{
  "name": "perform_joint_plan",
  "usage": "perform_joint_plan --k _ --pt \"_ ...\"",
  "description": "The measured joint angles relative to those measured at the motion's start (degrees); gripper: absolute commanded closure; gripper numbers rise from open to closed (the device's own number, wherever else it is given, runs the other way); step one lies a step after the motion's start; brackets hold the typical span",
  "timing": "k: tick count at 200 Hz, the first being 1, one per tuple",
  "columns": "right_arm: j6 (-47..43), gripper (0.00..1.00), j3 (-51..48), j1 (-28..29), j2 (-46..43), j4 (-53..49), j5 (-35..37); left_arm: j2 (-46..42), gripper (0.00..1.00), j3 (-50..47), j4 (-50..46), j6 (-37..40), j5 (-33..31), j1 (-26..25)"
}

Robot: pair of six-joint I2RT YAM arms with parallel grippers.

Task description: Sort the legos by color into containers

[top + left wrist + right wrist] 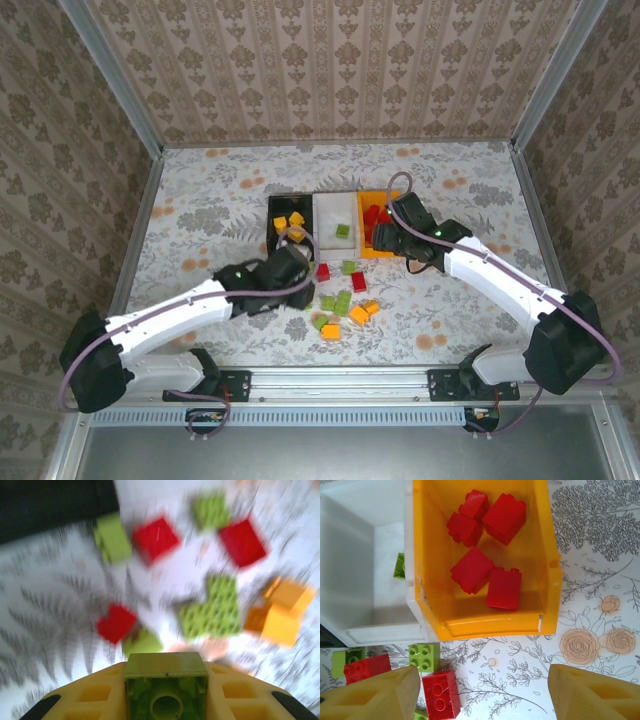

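Note:
My left gripper (166, 687) is shut on a lime green lego (166, 666), held above the table just in front of the black bin (272, 212). That bin holds orange-yellow legos (281, 224). My right gripper (482, 695) stands open and empty over the table at the near wall of the orange bin (547, 555), which holds several red legos (472, 570). The white bin (375, 625) has one green lego (399, 565) inside. A red lego (440, 695) and a green lego (424, 656) lie beside my right gripper's left finger (375, 697).
Loose legos lie in front of the bins: red ones (359, 281), green ones (343, 302) and orange ones (365, 313). The table's flowered cloth (200, 200) is bare left and right of the bins. Patterned walls close in three sides.

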Motion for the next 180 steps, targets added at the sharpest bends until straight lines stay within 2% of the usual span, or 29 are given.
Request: perform_joint_plan --k 24,42,80,113,144,180 --pt "0.39 0.3 -1.97 0.0 -0.46 0.33 -0.11 5.95 0.67 7.8 2.99 3.8 0.87 4.31" --pt "0.66 0.3 -3.48 0.0 -0.68 0.35 -0.15 13.97 0.68 13.86 5.88 6.14 2.49 6.54" --pt "1.73 0.3 -6.69 0.0 -2.29 0.63 -0.17 30.18 0.68 25.62 9.42 9.03 4.52 9.16" --pt "1.95 0.3 -8.24 0.0 -3.89 0.7 -0.57 39.3 0.66 32.76 9.9 9.25 5.55 10.32" --pt "1.92 0.29 -9.46 0.0 -5.25 0.72 -1.33 44.24 0.47 36.59 9.35 9.05 6.01 10.99" --pt "1.9 0.29 -9.55 0.02 -5.38 0.74 -2.64 44.59 0.32 37.81 8.98 8.63 6.82 10.99"
